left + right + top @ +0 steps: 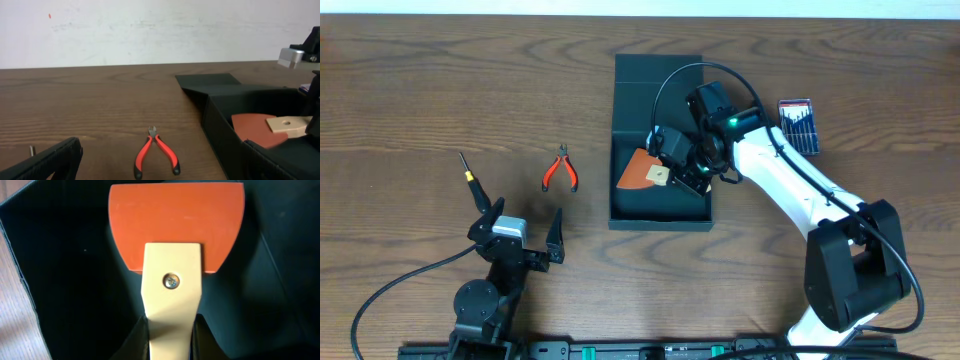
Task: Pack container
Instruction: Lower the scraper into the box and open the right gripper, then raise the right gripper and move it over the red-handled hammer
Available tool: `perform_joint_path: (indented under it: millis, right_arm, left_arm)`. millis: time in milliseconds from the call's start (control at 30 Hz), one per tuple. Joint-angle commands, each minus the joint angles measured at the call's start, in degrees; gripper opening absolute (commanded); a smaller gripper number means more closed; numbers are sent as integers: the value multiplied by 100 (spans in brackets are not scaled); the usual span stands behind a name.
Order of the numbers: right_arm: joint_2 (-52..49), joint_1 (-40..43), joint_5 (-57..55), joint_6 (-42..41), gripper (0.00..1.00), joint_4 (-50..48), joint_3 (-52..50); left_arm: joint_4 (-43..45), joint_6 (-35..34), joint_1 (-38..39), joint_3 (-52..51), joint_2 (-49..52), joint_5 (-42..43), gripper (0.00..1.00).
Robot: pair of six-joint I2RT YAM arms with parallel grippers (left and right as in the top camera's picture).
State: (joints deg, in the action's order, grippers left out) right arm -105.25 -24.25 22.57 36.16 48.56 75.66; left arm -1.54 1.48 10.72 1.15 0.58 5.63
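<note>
The dark teal container (660,218) stands open at the table's centre, its flap lid (658,70) laid back. My right gripper (682,165) is inside it, shut on the cream handle of a scraper with an orange blade (638,172). In the right wrist view the scraper (175,230) hangs over the box's dark floor, fingers (171,337) clamping the handle. In the left wrist view the container (220,120) is at right with the scraper (255,126) in it. My left gripper (525,235) is open and empty near the front left.
Red-handled pliers (560,170) lie left of the box; they also show in the left wrist view (156,155). A screwdriver with a yellow band (472,182) lies at far left. A blue case of small tools (798,125) lies right of the box.
</note>
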Motion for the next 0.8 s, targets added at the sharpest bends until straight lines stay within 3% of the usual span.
perform_joint_path:
  millis: [0, 100, 167, 300, 500, 767]
  right_arm:
    - [-13, -96, 210, 120, 41, -26, 2]
    - [-13, -96, 210, 118, 79, -20, 2]
    - [-13, -96, 210, 116, 89, -20, 2]
    - [-13, -96, 212, 81, 96, -22, 2]
    - [-9, -96, 295, -219, 97, -59, 98]
    - [-9, -79, -717, -1567, 97, 149, 1069]
  left_arm:
    - [-205, -28, 35, -90, -35, 125, 99]
    - [-205, -26, 35, -90, -35, 125, 99]
    - [-205, -28, 35, -90, -35, 125, 99]
    - [-205, -26, 35, -90, -35, 125, 99]
    - [-205, -28, 35, -90, -35, 125, 99]
    - [-205, -26, 35, -90, -35, 125, 99]
